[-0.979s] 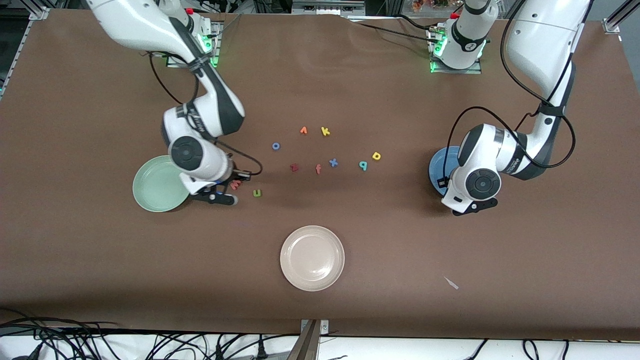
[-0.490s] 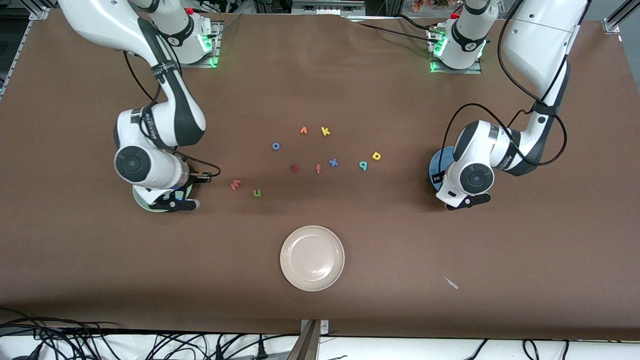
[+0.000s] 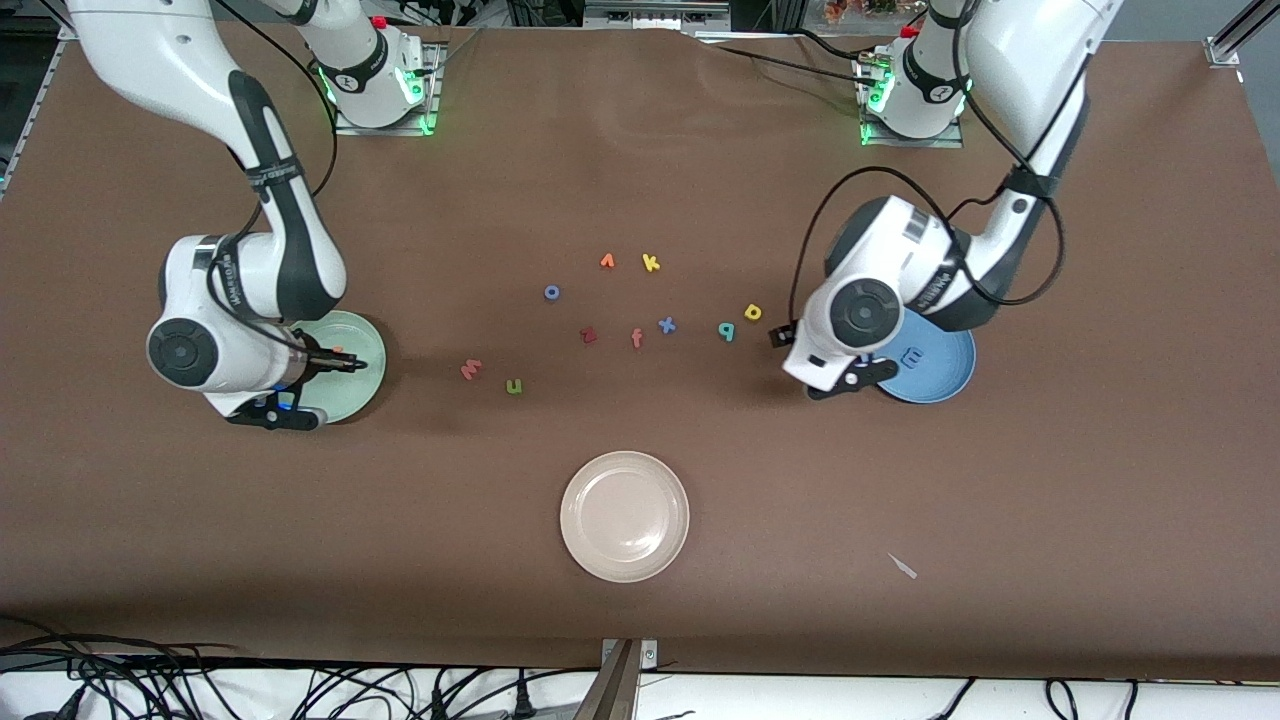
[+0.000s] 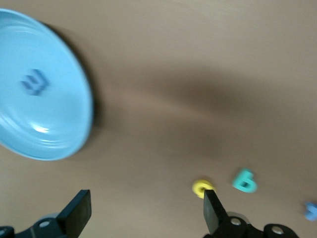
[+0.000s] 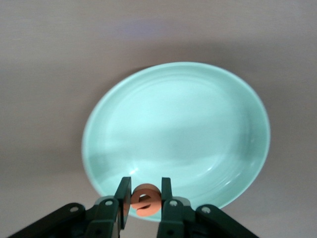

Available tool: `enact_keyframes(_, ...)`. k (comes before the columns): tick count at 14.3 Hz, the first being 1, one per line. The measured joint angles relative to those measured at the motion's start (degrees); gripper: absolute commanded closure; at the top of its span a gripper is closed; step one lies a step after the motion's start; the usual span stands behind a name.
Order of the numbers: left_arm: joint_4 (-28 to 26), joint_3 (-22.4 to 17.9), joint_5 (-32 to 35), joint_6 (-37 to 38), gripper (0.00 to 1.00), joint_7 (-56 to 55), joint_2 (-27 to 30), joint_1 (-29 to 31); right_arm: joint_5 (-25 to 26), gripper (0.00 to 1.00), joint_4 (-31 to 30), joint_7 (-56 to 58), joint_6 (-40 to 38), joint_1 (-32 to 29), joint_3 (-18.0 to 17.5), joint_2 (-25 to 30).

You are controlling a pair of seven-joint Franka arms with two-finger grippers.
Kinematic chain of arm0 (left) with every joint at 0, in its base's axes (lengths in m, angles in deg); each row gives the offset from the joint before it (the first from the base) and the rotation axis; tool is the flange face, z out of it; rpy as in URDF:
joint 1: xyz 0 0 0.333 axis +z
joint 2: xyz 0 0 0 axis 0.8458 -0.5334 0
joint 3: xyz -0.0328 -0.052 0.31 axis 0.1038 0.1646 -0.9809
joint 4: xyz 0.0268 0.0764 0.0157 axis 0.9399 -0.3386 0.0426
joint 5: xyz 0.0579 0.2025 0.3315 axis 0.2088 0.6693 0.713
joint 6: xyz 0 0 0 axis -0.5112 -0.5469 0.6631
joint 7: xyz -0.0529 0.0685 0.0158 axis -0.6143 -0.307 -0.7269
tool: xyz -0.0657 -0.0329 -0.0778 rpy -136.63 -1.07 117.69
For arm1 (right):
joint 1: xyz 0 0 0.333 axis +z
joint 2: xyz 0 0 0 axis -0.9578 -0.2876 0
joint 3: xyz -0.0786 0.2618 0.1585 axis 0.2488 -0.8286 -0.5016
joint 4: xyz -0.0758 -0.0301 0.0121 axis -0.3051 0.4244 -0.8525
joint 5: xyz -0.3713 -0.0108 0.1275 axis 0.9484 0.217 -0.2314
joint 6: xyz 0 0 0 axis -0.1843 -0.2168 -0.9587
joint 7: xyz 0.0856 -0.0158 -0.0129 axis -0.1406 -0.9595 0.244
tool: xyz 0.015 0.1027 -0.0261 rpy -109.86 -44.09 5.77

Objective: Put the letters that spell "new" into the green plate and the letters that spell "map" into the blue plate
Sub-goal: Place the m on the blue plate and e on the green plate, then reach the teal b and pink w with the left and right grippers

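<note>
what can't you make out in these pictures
- Front view: part of the green plate hidden by the right arm; right gripper shows better in its wrist view, shut on the orange "e".
- Left wrist view: motion blur smears the blue "m" in the blue plate.

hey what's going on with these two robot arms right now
The right gripper, shut on the orange e, is over the green plate. The left gripper is open beside the blue plate, where the blue m lies. The yellow a, teal p, pink w and green n lie on the table.
</note>
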Motion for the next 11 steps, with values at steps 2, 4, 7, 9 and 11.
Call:
enact_keyframes(2,0.0,0.0,0.0,-1.6,0.01,0.0,-1.7,-4.2,0.0,0.82,0.0,0.3,1.3,-1.0,0.0,-1.0)
enact_keyframes(4,0.3,0.0,0.3,-4.3,0.01,0.3,-3.8,-7.5,0.0,0.74,0.0,0.3,2.4,-1.0,-0.1,-1.7)
enact_keyframes(7,0.5,-0.2,0.4,-8.0,0.18,4.0,-6.7,-8.4,-0.2,0.0,0.2,0.3,2.8,-1.0,-0.1,-2.2)
enact_keyframes(9,0.7,-0.4,0.5,-9.4,0.3,7.0,-8.2,-8.4,-0.5,0.0,1.3,0.3,2.1,-1.0,-0.1,-2.2)
enact_keyframes(11,0.7,-0.4,0.5,-11.2,0.34,8.8,-9.3,-8.7,-0.8,0.0,3.1,0.3,0.0,-0.8,-0.6,-2.1)
